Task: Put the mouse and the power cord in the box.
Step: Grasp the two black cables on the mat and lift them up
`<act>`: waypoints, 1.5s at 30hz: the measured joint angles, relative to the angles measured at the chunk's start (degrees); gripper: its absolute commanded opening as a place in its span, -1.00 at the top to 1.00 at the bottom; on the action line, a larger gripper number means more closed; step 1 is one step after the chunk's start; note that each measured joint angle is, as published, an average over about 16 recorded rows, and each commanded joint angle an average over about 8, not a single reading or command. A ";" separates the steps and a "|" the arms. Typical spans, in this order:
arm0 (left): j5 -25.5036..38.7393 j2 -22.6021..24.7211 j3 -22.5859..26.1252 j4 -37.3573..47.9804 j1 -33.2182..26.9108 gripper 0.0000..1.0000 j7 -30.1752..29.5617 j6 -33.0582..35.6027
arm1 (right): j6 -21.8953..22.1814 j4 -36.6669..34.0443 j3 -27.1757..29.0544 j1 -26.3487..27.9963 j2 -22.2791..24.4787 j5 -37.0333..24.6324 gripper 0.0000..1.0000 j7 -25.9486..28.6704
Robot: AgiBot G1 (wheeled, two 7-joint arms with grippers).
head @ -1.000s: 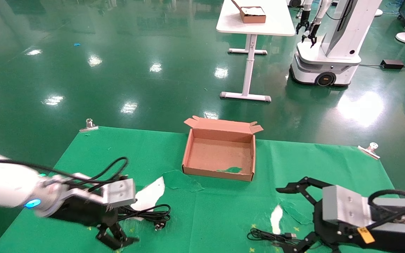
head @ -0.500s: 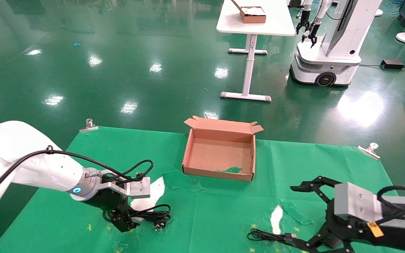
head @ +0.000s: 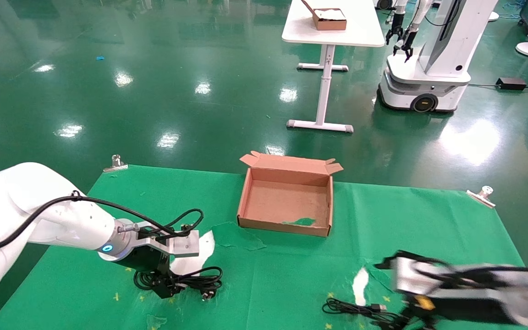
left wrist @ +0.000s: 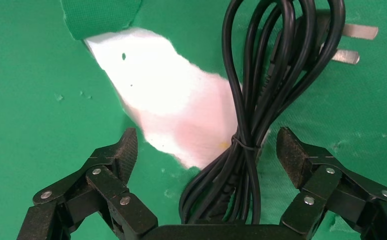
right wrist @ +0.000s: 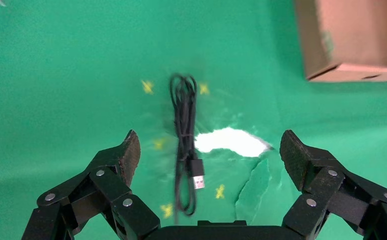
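Note:
The power cord [head: 197,278] lies as a tied black coil on the green mat, front left, its pronged plug [left wrist: 349,42] pointing toward the front. My left gripper [head: 167,288] is down over it and open, and the cord bundle [left wrist: 246,115] runs between its fingers [left wrist: 127,150] without touching them. The brown box [head: 245,201] stands open at the mat's middle with a green scrap on its floor. At front right, my right gripper [head: 399,318] hangs open above the mouse's thin cable [right wrist: 184,115] and USB plug [right wrist: 197,181]. The mouse body is hidden.
White patches show where the mat is torn, one beside the cord [left wrist: 171,100] and one by the cable [right wrist: 229,141]. Metal clips [head: 116,162] hold the mat's far corners. Far behind stand a white table [head: 332,27] and another robot [head: 433,59].
My right arm has swung and turned down over the mouse cable and is blurred in motion. My left gripper has dropped from beside the power cord onto it and now barely moves.

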 measured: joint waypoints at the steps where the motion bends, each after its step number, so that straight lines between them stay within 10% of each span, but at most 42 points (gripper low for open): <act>1: -0.09 0.06 -0.03 0.27 -0.07 -1.00 0.23 -0.04 | 0.40 -1.42 -0.86 0.87 -1.43 -1.70 -1.00 0.05; 11: -0.67 0.32 -0.07 1.68 -0.42 -1.00 1.47 -0.25 | 2.76 -16.48 -5.74 7.26 -12.08 -10.45 -1.00 -3.19; 14: -0.76 0.37 -0.05 1.89 -0.46 -0.35 1.60 -0.30 | 2.98 -19.89 -6.16 8.16 -13.58 -11.05 -0.86 -4.64; 20: -0.88 0.41 -0.01 2.13 -0.51 1.00 1.72 -0.36 | 3.20 -23.56 -6.20 8.85 -14.84 -10.95 0.64 -6.78; 22: -0.90 0.42 0.00 2.17 -0.52 1.00 1.73 -0.38 | 3.23 -24.08 -6.13 8.91 -14.98 -10.80 1.00 -7.16; 45: -0.91 0.37 -0.01 2.02 -0.52 1.00 1.74 -0.32 | 3.19 -23.27 -5.98 8.69 -14.64 -10.38 1.00 -6.63</act>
